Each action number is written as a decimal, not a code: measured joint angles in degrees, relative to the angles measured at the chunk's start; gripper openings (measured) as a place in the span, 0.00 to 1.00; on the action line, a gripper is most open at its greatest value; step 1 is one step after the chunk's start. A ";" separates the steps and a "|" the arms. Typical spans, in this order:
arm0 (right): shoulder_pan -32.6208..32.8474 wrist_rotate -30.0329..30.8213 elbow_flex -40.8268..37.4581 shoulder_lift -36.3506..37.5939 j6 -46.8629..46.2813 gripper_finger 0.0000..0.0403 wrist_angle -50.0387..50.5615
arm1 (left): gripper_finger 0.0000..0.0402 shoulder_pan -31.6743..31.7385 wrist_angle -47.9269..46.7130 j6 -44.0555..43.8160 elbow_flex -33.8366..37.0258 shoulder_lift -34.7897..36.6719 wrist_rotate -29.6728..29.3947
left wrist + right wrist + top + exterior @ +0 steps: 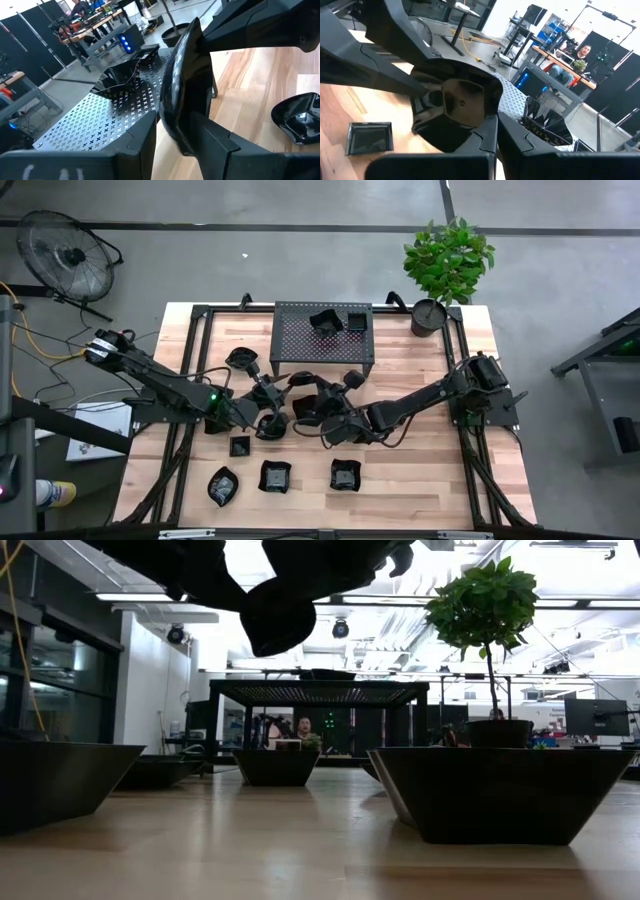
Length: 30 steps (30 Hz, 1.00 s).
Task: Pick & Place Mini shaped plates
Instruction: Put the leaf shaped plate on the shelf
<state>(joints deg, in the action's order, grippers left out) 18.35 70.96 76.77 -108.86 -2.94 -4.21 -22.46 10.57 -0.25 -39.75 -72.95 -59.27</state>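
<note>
Taking the table (420,470) from above as a clock face, the left arm reaches in from 9 o'clock, the rack (322,345) stands at 12 and the right arm comes in from 3. Both grippers meet just short of centre. The step in hand looks like passing one dish from the right gripper to the left. Then, to rack it well, the carrying arm should lift clear of the rack's edge, turn the dish from on-edge to flat, and set it on bare mesh beside the wavy plate (117,80) and the square plate (355,320) already there. The other arm should back away toward 3 o'clock first, as the two wrists are crowded.

The left gripper (182,125) is part open around the held plate (182,65) – a glossy black dish standing on edge between the fingers, off the wood. The remaining mini shaped plates (275,475) lie mostly from 9 round to 6 o'clock, apart from the grippers.

The right gripper (490,132) has its fingers pressed fully together, tips right at the near rim of the same tilted dish. They pinch that rim.
</note>
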 joint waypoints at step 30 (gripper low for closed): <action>-0.82 -7.95 -0.02 0.09 0.42 0.09 0.48 | 0.00 0.01 -0.49 1.46 0.13 0.04 -0.17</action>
<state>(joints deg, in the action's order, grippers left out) 17.53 63.01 76.75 -108.77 -2.52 -3.73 -22.45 10.08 1.21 -39.62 -72.90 -59.43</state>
